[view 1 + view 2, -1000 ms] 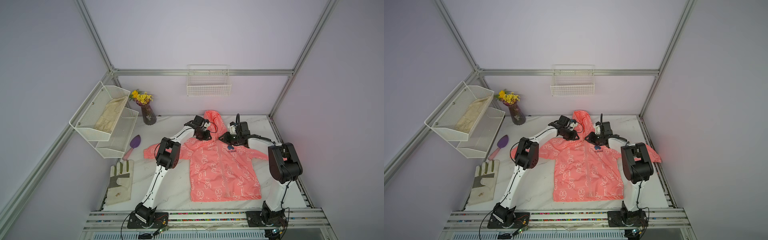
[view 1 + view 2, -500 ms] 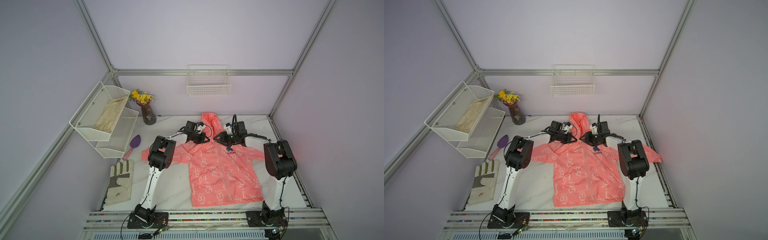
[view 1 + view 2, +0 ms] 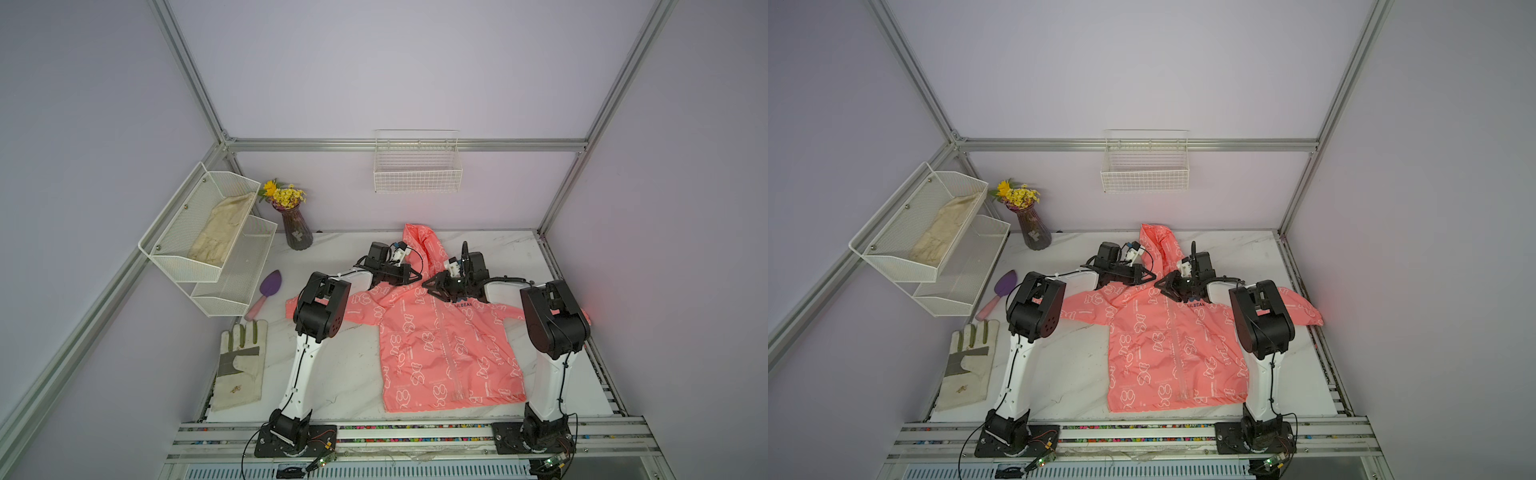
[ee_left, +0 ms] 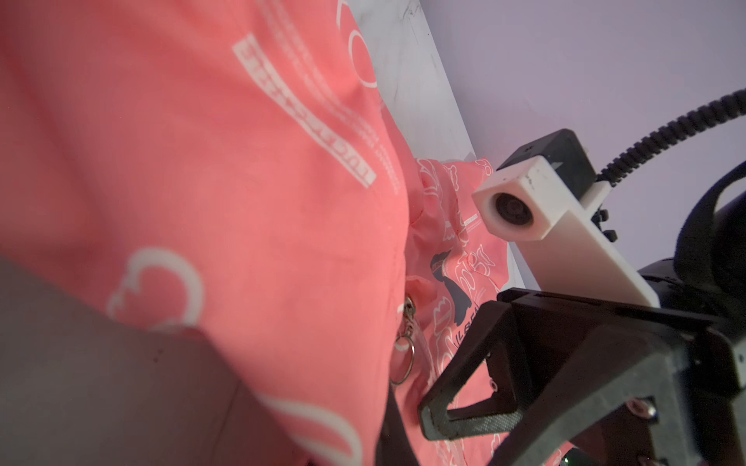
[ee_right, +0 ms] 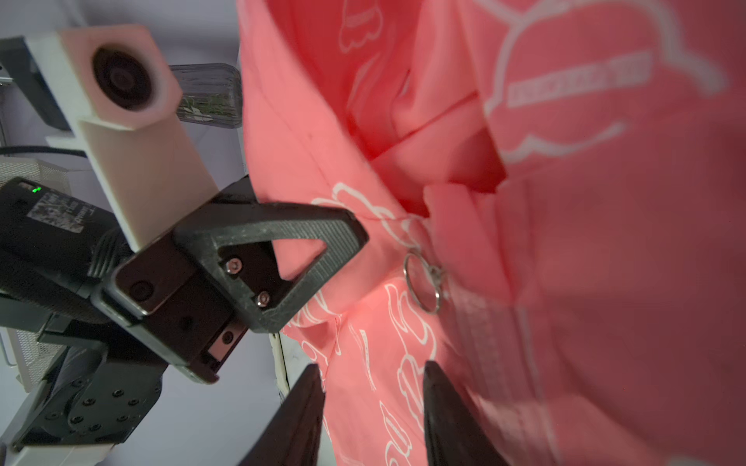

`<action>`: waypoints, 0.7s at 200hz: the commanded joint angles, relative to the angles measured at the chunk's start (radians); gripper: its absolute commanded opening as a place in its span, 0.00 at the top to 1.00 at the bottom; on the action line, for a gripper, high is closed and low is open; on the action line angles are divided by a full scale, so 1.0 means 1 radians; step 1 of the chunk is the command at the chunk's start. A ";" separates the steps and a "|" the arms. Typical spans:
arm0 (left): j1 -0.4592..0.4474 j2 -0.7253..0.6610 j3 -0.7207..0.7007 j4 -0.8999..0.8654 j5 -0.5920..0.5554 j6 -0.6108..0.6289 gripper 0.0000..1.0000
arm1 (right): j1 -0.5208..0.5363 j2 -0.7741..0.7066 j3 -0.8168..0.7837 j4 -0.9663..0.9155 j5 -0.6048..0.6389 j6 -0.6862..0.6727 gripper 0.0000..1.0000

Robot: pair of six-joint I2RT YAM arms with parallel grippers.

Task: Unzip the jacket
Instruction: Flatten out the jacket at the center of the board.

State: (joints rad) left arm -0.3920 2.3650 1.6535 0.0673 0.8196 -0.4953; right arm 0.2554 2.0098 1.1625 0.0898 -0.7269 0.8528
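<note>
The coral-pink jacket (image 3: 440, 349) lies flat on the white table, hood toward the back wall, its front zipper closed. The metal ring pull (image 5: 422, 282) hangs at the collar and also shows in the left wrist view as the ring pull (image 4: 403, 363). My left gripper (image 3: 411, 276) is shut on collar fabric just left of the zipper top; one of its fingers (image 5: 290, 258) presses the cloth there. My right gripper (image 5: 373, 387) is open just right of the collar, fingers straddling jacket fabric, short of the ring. In a top view both grippers meet at the neck (image 3: 1156, 282).
A white-and-grey work glove (image 3: 241, 365) and a purple trowel (image 3: 266, 293) lie left of the left arm. A vase of yellow flowers (image 3: 296, 228) stands at the back left beside a wire shelf (image 3: 199, 266) holding beige cloth. A wire basket (image 3: 417, 166) hangs on the back wall.
The left gripper has closed on the collar fabric. The right gripper has moved left toward the zipper top, and both elbows have shifted slightly left.
</note>
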 commanded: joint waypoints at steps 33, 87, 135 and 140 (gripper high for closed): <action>0.007 -0.087 -0.030 0.067 0.045 0.004 1.00 | -0.003 0.041 -0.001 0.064 0.036 0.056 0.55; 0.007 -0.094 -0.049 0.077 0.057 0.005 1.00 | -0.013 0.076 0.015 0.119 0.077 0.130 0.55; 0.005 -0.100 -0.052 0.063 0.055 0.022 1.00 | -0.017 0.103 0.038 0.116 0.102 0.145 0.57; 0.006 -0.102 -0.052 0.060 0.055 0.024 1.00 | -0.018 0.103 0.040 0.112 0.107 0.144 0.57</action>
State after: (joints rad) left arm -0.3923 2.3562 1.6211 0.0986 0.8425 -0.4938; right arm 0.2485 2.1010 1.1778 0.1825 -0.6712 0.9680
